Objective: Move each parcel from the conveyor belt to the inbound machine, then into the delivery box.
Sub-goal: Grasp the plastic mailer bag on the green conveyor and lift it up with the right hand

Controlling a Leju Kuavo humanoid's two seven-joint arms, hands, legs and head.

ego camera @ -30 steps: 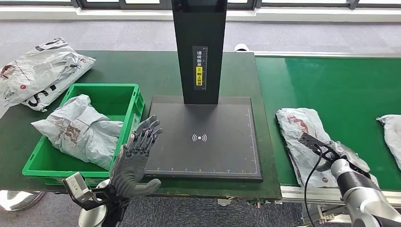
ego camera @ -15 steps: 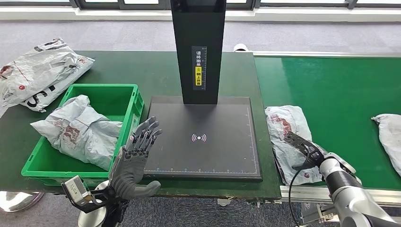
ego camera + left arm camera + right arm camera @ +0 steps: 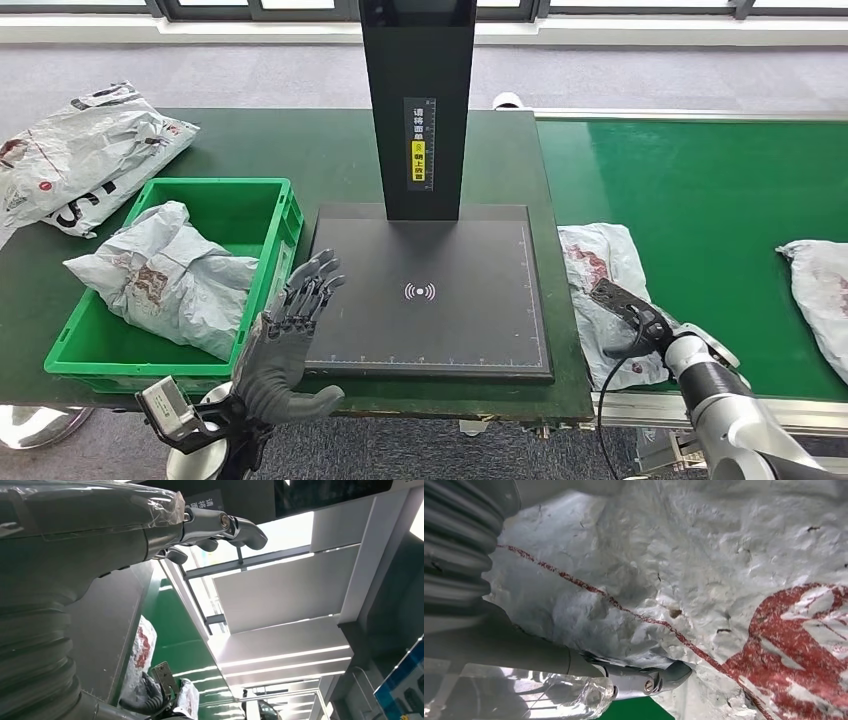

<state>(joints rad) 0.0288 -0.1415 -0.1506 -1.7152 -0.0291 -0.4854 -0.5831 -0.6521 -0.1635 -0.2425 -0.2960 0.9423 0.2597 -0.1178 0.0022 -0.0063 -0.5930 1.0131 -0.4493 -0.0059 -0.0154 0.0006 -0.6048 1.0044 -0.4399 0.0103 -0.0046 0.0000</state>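
One parcel (image 3: pixel 165 275) already lies in the green delivery box (image 3: pixel 262 195), while the right robot hand (image 3: pixel 628 318) grips the next parcel (image 3: pixel 600 262) at the conveyor belt's (image 3: pixel 700 190) edge beside the inbound machine (image 3: pixel 430 290) (another waits behind), and the left robot hand (image 3: pixel 290 335) hovers wide, holding nothing.
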